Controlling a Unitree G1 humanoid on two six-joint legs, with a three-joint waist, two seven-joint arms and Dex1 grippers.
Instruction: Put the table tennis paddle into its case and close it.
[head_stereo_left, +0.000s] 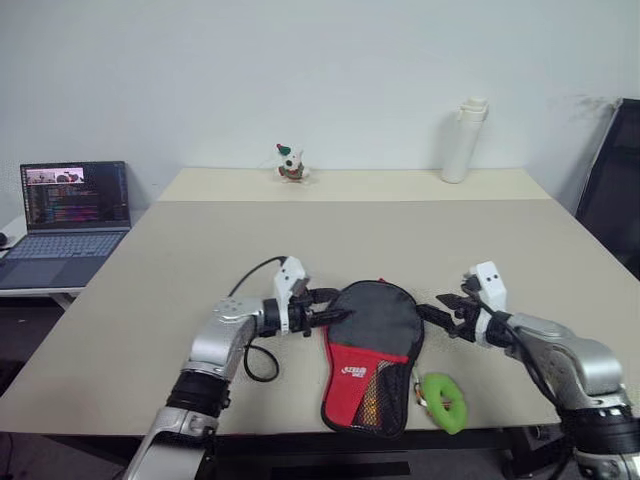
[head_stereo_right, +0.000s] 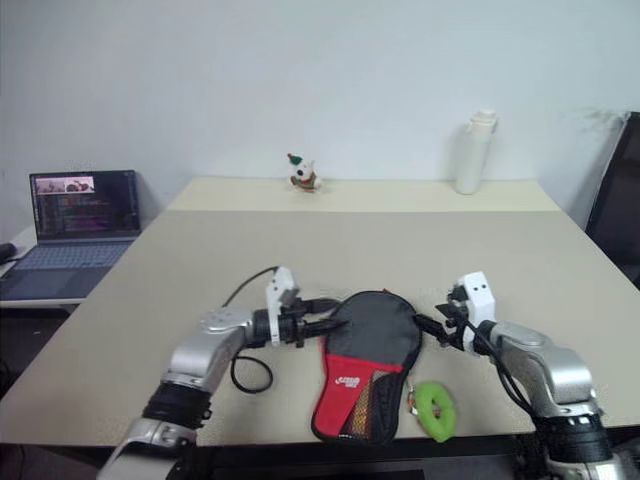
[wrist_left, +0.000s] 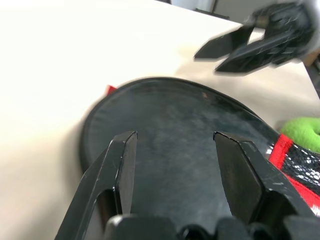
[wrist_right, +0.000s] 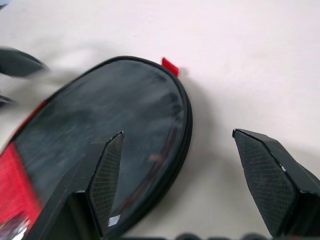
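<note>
Black soft fabric, the case (head_stereo_left: 372, 352) looks light and floppy; its stiffer zipped rim suits gripping. Left gripper (head_stereo_left: 333, 310) and right gripper (head_stereo_left: 428, 307) flank it, fingers spread, grasping nothing.

Our arms are silver-grey metal shells with black ribbed cuffs near the bottom corners of the frame. Each wrist carries a small white boxy block. The left gripper (head_stereo_left: 330, 312) and right gripper (head_stereo_left: 432, 308) have black pointed fingers (wrist_left: 122, 170). A black cable (head_stereo_left: 255, 355) loops off our left forearm.
</note>
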